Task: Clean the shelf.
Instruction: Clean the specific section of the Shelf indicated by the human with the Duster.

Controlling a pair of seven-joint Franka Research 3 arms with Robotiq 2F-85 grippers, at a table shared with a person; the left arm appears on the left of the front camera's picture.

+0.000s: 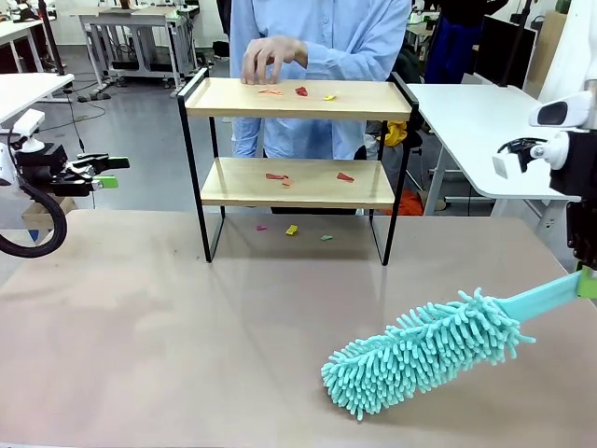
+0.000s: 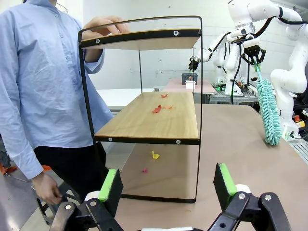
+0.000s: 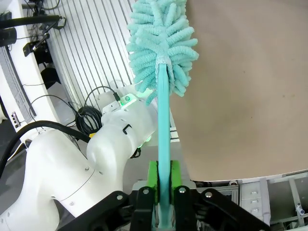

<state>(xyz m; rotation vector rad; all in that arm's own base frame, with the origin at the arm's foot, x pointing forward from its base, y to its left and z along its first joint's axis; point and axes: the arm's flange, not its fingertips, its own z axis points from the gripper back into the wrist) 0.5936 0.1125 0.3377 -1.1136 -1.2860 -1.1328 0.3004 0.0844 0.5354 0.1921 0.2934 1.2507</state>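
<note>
Shelf (image 1: 242,191): one small two-tier rack, two light wooden boards in a thin black metal frame, standing upright at the far middle of the beige table (image 1: 168,317).

Nine small coloured scraps (image 1: 301,91) counted:
- Three on the top board: orange, red, yellow.
- Three on the lower board: two red, one orange.
- Three on the table beneath the shelf: pink, yellow, green.

One hand (image 1: 270,58) of the person in a light blue shirt, fingertips down on the top board, just beside the leftmost scrap.

Two end effectors:
- Left end effector (image 1: 110,173) (image 2: 167,180) hanging at the table's left side, well apart from the shelf, green pads spread wide, nothing between them.
- Right end effector (image 3: 163,173) clenched on the flat handle of one teal fluffy microfibre duster (image 1: 424,350) (image 3: 161,43). Duster head low at the table's right front, well apart from the shelf. Cannot tell whether touching the table.
</note>
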